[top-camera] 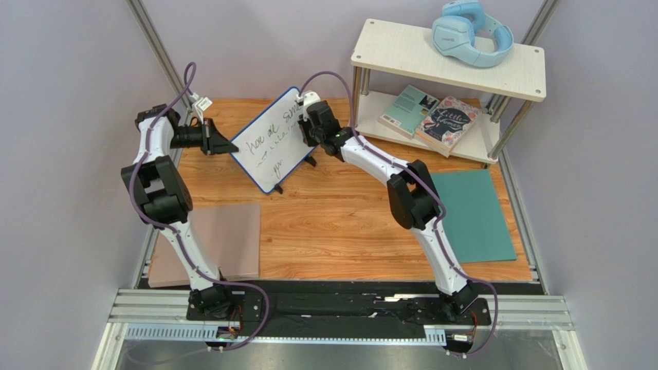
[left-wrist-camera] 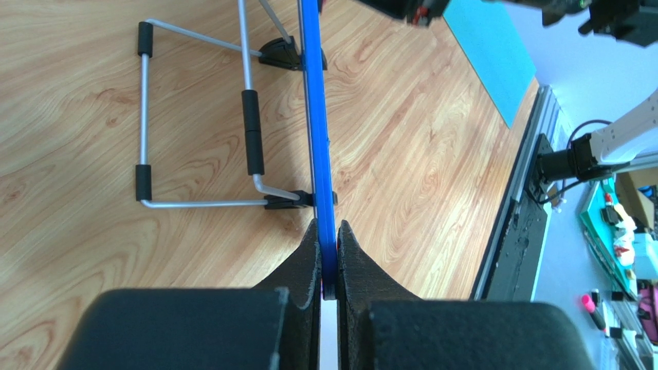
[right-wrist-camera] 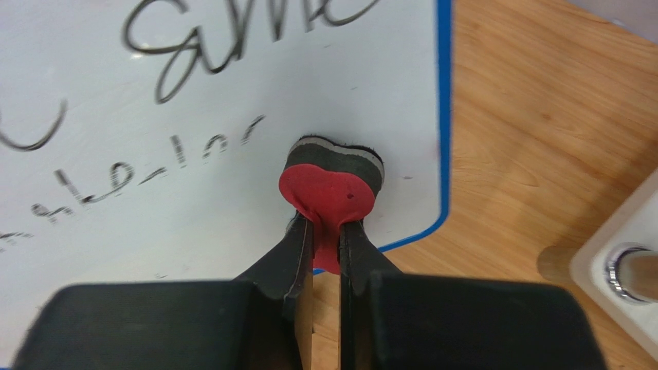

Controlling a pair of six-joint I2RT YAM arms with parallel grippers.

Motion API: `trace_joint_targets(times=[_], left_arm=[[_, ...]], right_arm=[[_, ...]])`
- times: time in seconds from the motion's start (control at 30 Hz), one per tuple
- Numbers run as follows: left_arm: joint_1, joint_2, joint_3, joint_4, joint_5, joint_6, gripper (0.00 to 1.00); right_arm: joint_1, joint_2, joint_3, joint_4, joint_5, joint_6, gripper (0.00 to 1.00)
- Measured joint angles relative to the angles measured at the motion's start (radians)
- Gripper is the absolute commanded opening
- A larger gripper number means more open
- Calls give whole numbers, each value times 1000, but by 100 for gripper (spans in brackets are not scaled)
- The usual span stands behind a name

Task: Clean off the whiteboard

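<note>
The whiteboard (top-camera: 266,142) stands propped on its wire stand (left-wrist-camera: 249,116) on the wooden tabletop (top-camera: 347,223), in the upper middle of the top view, with its long axis running from lower left to upper right. Black handwriting (right-wrist-camera: 193,46) covers much of its face. Our left gripper (left-wrist-camera: 330,258) is pinched narrowly on the blue frame at the board's lower-left short edge, steadying it. Our right gripper (right-wrist-camera: 326,231) is clamped on the tab of a red heart-shaped eraser (right-wrist-camera: 330,181), whose dark felt face touches the board near its lower right corner in the right wrist view. From there the writing lies to the left and upward, so we judge the right arm must sweep along the long axis toward the left gripper.
</note>
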Motion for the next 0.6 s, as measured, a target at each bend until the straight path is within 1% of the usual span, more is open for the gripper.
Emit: trace_joint_targets(times=[0.17, 0.33, 0.47, 0.6], left_arm=[[2, 31, 41, -46, 0, 40, 0], [5, 73, 89, -87, 6, 78, 0], [13, 84, 96, -108, 8, 90, 0], [13, 85, 101, -122, 10, 92, 0]], right_arm=[[-32, 2, 15, 7, 10, -7, 0], [-40, 25, 75, 6, 21, -29, 0], [-40, 73, 151, 7, 24, -48, 0], [-40, 90, 155, 23, 21, -66, 0]])
